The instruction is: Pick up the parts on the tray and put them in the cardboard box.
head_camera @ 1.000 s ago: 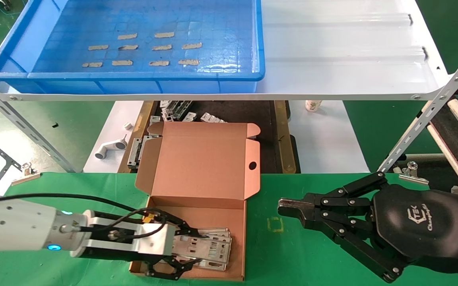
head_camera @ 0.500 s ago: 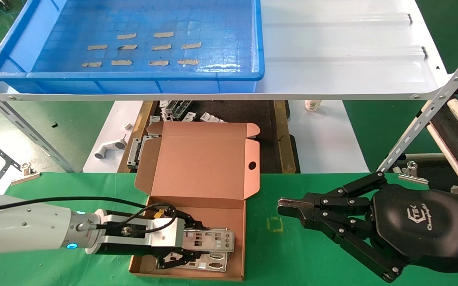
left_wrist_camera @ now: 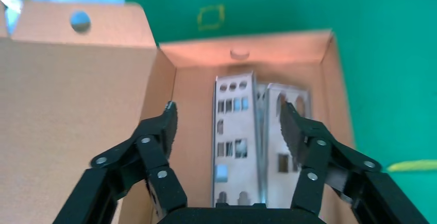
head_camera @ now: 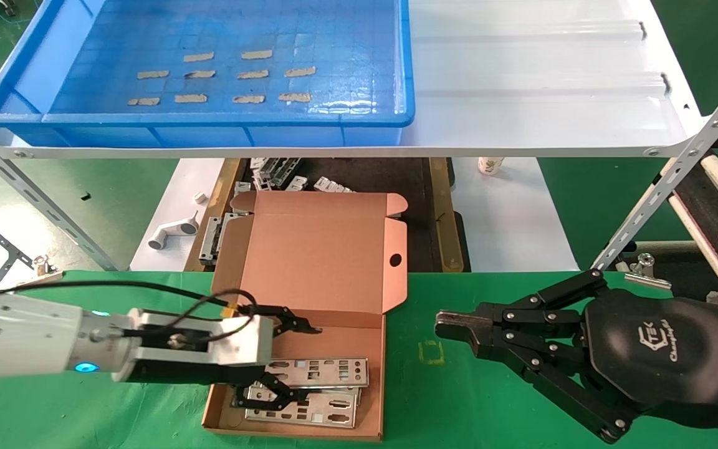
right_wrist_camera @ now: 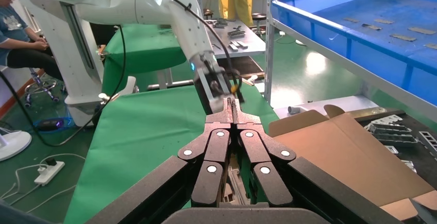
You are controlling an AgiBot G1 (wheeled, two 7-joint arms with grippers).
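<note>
The cardboard box (head_camera: pixel 321 249) lies open on the green table, its lid with a round hole folded back. Silver plates (head_camera: pixel 328 372) lie flat on its floor, one overlapping another (head_camera: pixel 318 415). My left gripper (head_camera: pixel 308 362) hovers over them, open and empty. In the left wrist view the gripper (left_wrist_camera: pixel 228 108) has its jaws spread on either side of the plates (left_wrist_camera: pixel 234 131) on the box floor (left_wrist_camera: pixel 193 131). The blue tray (head_camera: pixel 209 118) on the shelf holds only tan tape strips. My right gripper (head_camera: pixel 449 325) is shut and empty, parked right of the box; it also shows in the right wrist view (right_wrist_camera: pixel 233 105).
The white shelf sheet (head_camera: pixel 521 75) carries the tray, held by slanted metal struts (head_camera: pixel 664 181). Chunky metal brackets (head_camera: pixel 278 171) and a grey pipe piece (head_camera: pixel 172 234) lie behind the box. A yellow square mark (head_camera: pixel 432 352) is on the green cloth.
My left gripper has opened and let go of a plate, which now lies flat in the box. The gripper has drawn back a little to the left. The right arm has not moved.
</note>
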